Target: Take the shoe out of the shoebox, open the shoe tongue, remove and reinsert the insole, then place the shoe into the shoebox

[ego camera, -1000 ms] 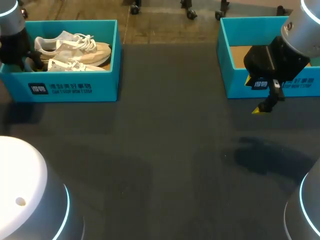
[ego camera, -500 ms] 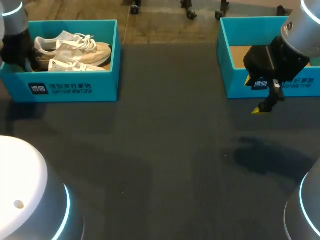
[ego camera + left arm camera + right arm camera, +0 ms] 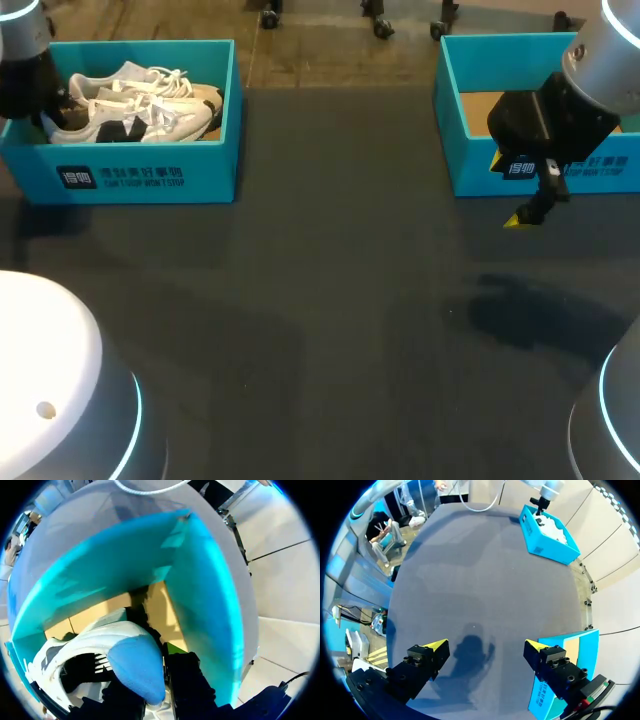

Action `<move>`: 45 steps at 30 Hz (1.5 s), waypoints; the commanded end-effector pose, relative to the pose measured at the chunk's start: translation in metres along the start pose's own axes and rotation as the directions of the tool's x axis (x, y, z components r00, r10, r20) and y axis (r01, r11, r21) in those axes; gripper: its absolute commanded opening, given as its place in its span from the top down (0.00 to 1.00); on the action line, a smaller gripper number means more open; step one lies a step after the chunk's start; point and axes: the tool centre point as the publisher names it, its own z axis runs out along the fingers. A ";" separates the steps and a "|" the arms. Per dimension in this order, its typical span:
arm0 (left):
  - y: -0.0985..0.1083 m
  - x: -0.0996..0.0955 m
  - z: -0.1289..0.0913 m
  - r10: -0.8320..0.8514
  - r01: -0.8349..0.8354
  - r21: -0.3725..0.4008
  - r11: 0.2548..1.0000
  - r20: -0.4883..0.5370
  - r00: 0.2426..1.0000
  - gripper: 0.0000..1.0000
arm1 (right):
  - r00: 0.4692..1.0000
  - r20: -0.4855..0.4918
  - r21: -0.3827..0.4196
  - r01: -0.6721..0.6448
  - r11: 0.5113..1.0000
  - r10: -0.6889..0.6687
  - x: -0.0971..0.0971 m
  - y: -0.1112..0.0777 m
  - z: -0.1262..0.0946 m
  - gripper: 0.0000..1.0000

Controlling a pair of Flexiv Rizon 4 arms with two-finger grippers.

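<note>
Since a second earlier, one shoe had risen and tilted inside the left shoebox, the left gripper clenched on its heel. Taking-out looked under way; next, lift it clear of the wall. The right gripper hung spread, empty.

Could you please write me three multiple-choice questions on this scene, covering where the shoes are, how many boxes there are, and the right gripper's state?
1. The shoes lie: A on the table; B in the left shoebox; C in the right shoebox.
2. Shoeboxes on the table: A one; B two; C three.
3. The right gripper is: A open; B shut on a shoe; C inside a shoebox.
Answers: 1 B, both sit within its turquoise walls; 2 B, one at each side; 3 A, its fingers stand apart above the table.
</note>
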 end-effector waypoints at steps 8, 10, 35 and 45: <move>0.003 0.005 -0.067 -0.024 0.026 0.068 0.997 -0.028 0.999 1.00 | 1.000 0.000 0.001 -0.001 1.000 0.001 0.000 0.000 0.001 0.00; 0.004 0.005 -0.077 -0.030 0.033 0.073 0.997 -0.044 0.999 1.00 | 1.000 0.000 0.001 -0.001 1.000 0.001 0.000 0.000 0.001 0.00; 0.007 0.013 -0.186 -0.028 0.035 0.085 0.996 -0.080 0.996 1.00 | 1.000 0.000 0.001 -0.001 1.000 0.001 0.000 0.000 0.001 0.00; 0.011 0.018 -0.209 -0.026 0.034 0.086 0.996 -0.089 0.996 1.00 | 1.000 0.000 0.001 -0.001 1.000 0.001 0.000 0.000 0.001 0.00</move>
